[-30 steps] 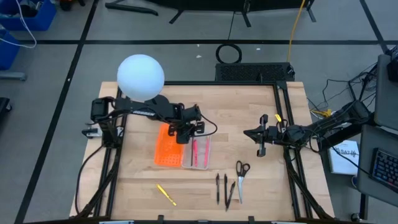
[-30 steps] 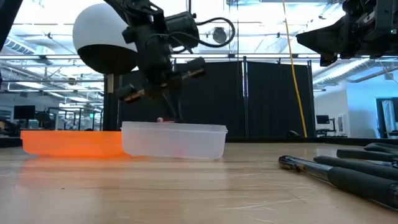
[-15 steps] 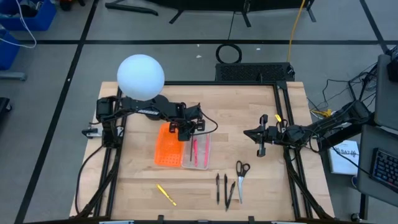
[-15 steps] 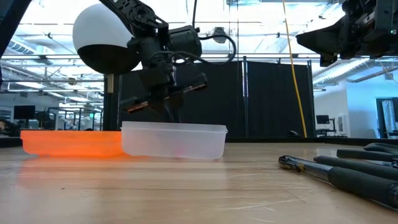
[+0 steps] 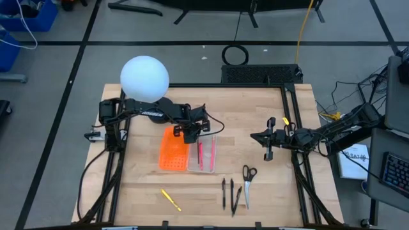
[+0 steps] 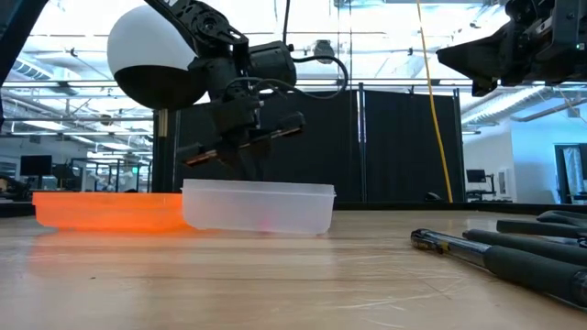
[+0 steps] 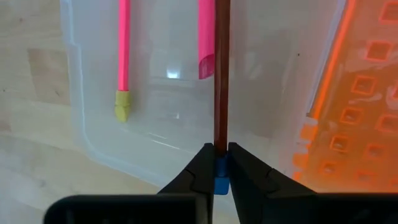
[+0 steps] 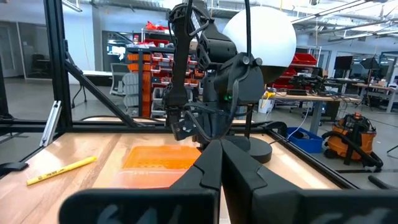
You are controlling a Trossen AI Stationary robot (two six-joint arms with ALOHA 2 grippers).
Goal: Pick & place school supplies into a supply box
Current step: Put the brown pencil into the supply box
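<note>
My left gripper [image 5: 192, 134] hovers over the far end of the clear supply box [image 5: 211, 152], shut on a dark red pencil [image 7: 221, 74]. The pencil runs away from the fingers along the box. A pink pen with a yellow tip [image 7: 123, 43] and a thicker pink pen [image 7: 206, 31] lie on the box floor. A yellow pencil [image 5: 170, 199], dark pens [image 5: 228, 193] and black-handled scissors [image 5: 248, 176] lie on the table near its near edge. My right gripper [image 5: 268, 147] waits shut above the table's right part. My left gripper pinches the dark red pencil between its two fingers [image 7: 202, 168] at the pencil's blue end [image 7: 221, 180]. The fingers come from above, slanting down over the box's far end and lying in line with the pencil. Whether the pencil's other end rests in the box does not show.
An orange tray [image 5: 171, 153] of the same size sits against the clear box's left side. A white globe on a dark stand [image 5: 145, 78] rises at the table's far left. Bare wood lies between the box and the right arm.
My left gripper has sunk a little over the clear box's far end and shifted slightly toward the table's far edge, its wrist tipping somewhat.
</note>
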